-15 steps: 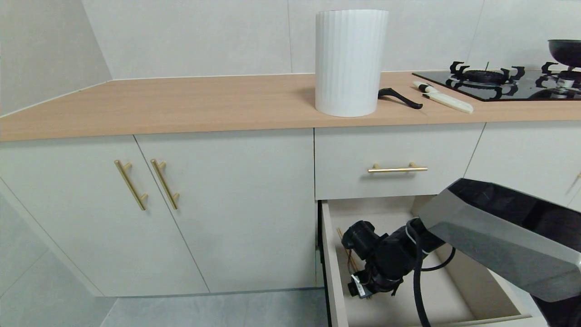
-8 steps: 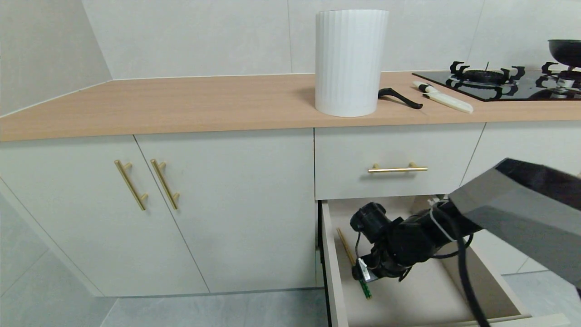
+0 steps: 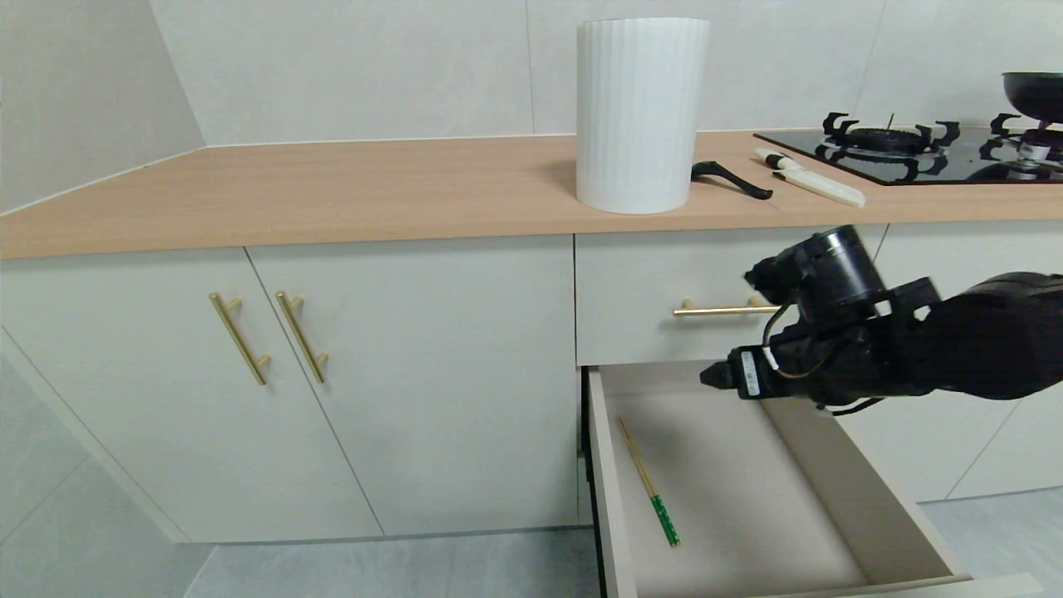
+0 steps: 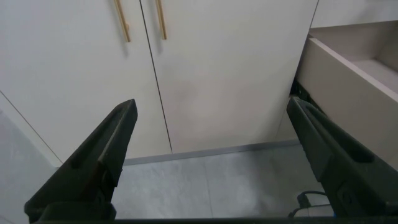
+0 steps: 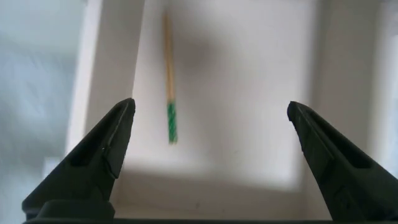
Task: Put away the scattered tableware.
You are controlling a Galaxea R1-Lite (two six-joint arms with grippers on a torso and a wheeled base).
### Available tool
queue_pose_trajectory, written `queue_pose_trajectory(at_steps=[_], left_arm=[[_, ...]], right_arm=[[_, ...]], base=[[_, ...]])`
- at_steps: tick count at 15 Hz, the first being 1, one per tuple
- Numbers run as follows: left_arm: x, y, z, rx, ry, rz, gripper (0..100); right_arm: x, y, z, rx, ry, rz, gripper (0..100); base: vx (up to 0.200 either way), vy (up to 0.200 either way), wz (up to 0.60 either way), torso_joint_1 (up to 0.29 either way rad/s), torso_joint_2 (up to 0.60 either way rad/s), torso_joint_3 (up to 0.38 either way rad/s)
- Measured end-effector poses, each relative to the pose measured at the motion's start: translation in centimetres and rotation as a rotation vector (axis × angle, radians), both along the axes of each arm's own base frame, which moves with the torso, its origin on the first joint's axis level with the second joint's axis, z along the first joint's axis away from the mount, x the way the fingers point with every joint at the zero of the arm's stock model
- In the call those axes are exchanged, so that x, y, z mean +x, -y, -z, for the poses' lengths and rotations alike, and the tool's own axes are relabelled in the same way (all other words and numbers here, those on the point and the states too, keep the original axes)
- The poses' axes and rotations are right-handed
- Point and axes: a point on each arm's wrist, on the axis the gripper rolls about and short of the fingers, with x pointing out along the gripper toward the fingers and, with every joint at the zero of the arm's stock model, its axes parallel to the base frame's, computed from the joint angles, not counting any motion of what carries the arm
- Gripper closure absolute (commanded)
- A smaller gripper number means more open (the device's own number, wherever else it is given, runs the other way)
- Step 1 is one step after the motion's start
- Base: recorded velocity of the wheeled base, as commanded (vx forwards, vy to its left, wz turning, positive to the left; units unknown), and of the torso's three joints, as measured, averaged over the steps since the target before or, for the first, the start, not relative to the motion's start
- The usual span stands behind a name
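A pair of wooden chopsticks with green ends (image 3: 648,482) (image 5: 169,94) lies on the floor of the open drawer (image 3: 610,498), close to its left wall. My right gripper (image 3: 716,378) hangs above the drawer's back part, near the closed upper drawer front, and stands open and empty (image 5: 211,140). On the counter lie a black-handled utensil (image 3: 732,178) and a white knife (image 3: 810,177). My left gripper (image 4: 211,155) is open and empty, low in front of the cupboard doors (image 4: 186,68).
A tall white ribbed container (image 3: 641,115) stands on the wooden counter (image 3: 332,187). A black gas hob (image 3: 913,149) with a pan (image 3: 1034,91) sits at the right. The closed upper drawer has a gold handle (image 3: 722,310). The cupboard doors carry gold handles (image 3: 270,336).
My right gripper let go of the chopsticks, which now lie in the drawer, and rose up and to the right out of the drawer.
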Motion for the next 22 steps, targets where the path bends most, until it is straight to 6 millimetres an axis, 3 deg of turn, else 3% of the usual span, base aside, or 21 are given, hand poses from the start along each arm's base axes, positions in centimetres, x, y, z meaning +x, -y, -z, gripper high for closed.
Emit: queue_pose_trajectory(at_steps=[3,5,13,22], left_arm=[[0.0,0.0,0.0,0.0,0.0,0.0,0],[0.0,0.0,0.0,0.0,0.0,0.0,0],[0.0,0.0,0.0,0.0,-0.002,0.0,0],[0.0,0.0,0.0,0.0,0.0,0.0,0]], right_arm=[[-1.2,1.8,-3.0,0.041,0.085,0.032,0],[-1.5,2.2,-3.8,0.055,0.117,0.037,0],[-1.4,3.1,-4.1,0.041,0.132,0.054,0],[-1.5,3.4,-4.3,0.034,0.14,0.056,0]], base=[[0.0,0.0,0.0,0.0,0.0,0.0],[0.0,0.0,0.0,0.0,0.0,0.0],[0.0,0.0,0.0,0.004,-0.02,-0.011],[0.0,0.0,0.0,0.124,-0.4,-0.284]])
